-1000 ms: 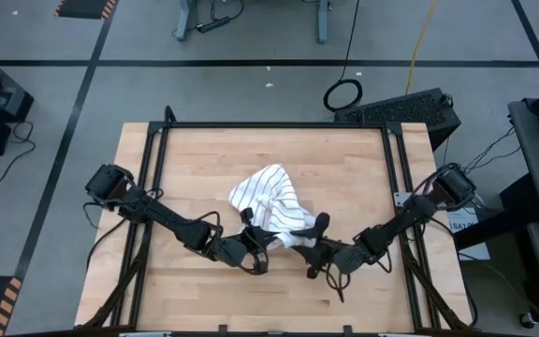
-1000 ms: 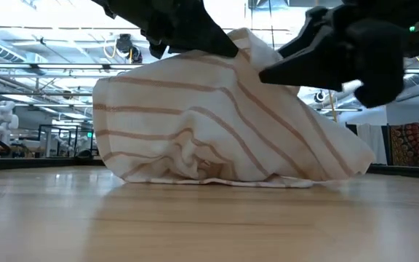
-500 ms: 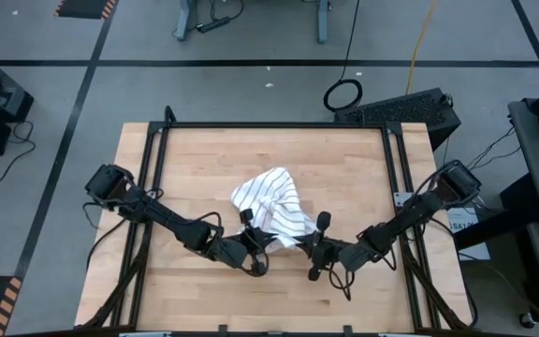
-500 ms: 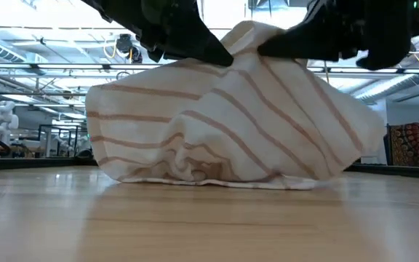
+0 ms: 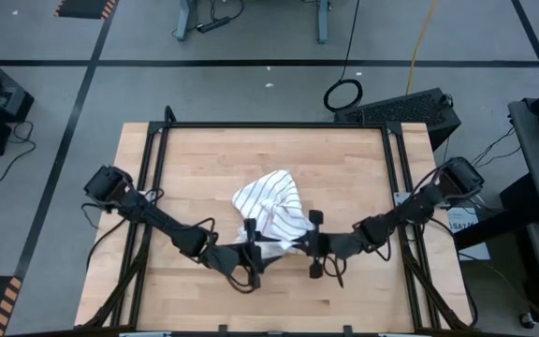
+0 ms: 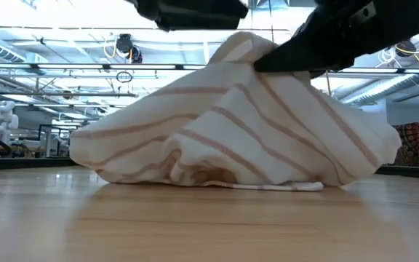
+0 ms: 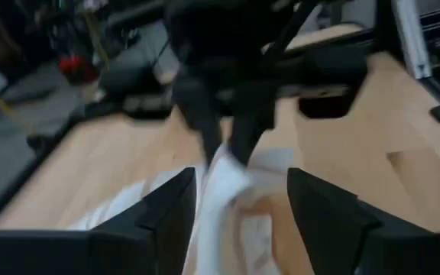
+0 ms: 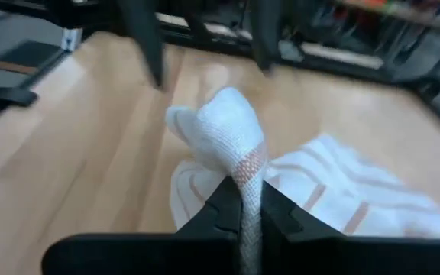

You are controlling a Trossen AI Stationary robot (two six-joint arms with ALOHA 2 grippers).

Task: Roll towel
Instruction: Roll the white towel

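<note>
The white towel (image 5: 269, 208) with narrow dark stripes lies crumpled at the middle of the table, its lower edges on the wood (image 6: 217, 182). One part is drawn up into a peak (image 6: 242, 47). My right gripper (image 5: 293, 243) is at the towel's near right side, shut on that peak. My left gripper (image 5: 268, 247) faces it from the near left. It is open, its fingers (image 7: 170, 210) on either side of the raised cloth and above it in the low view (image 6: 195, 11). My right gripper pinches a raised fold of the towel (image 8: 244, 169) between its two fingers, coming roughly level from the table's right. The bunched cloth stands up beyond the fingertips as a peak (image 8: 224, 126). The rest of the towel slopes down from there and lies on the table.
A black frame (image 5: 269, 125) runs round the wooden tabletop. Bare wood lies on all sides of the towel, narrowest toward the far edge (image 5: 269, 154).
My right gripper has shut on the towel's raised fold. My left gripper has opened, let go of the cloth and come up off it. The towel's left side has sagged and spread lower on the table, while the peak stays up in the right gripper.
</note>
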